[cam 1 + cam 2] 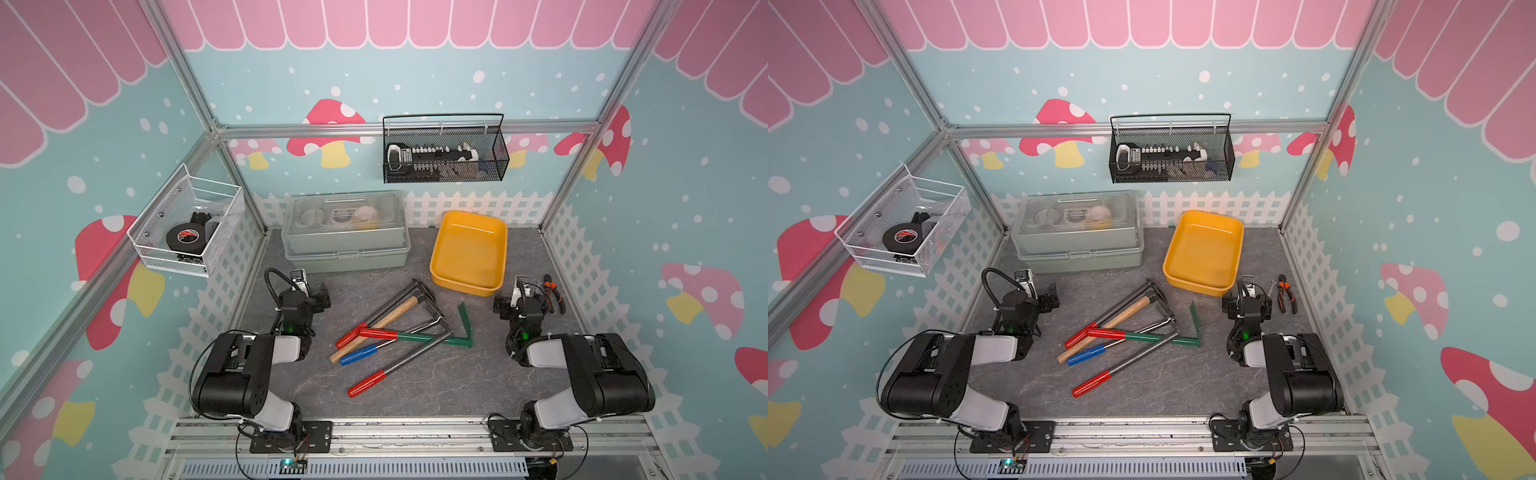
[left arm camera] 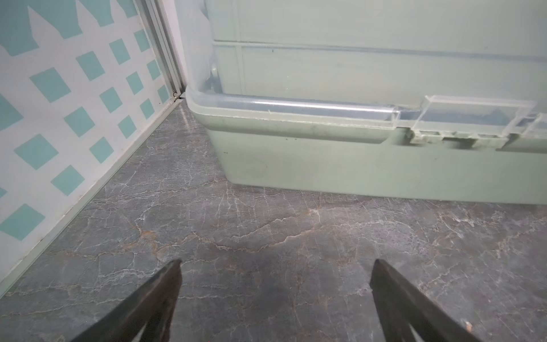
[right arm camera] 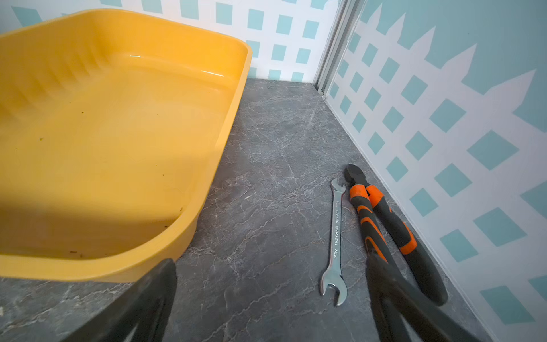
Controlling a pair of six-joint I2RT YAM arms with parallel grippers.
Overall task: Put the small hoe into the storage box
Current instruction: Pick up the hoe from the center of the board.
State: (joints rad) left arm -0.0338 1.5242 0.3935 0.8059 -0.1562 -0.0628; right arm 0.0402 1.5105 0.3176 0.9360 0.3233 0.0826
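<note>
Small hoe (image 1: 415, 337) being crossed by tools (image 1: 390, 316) on the table (image 1: 415, 386), storage box (image 1: 467, 249) far left, left fingers (image 2: 154, 296), right fingers (image 3: 148, 296) being held released.

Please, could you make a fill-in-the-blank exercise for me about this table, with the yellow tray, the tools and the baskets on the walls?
1. The yellow tray holds no tools: it is ____.
2. The roll of black tape sits in the ____ wire basket on the wall.
3. The wrench lies beside the orange-handled ____.
4. The left gripper and the right gripper both have their jaws ____.

Missing words: empty; white; pliers; open.
</note>
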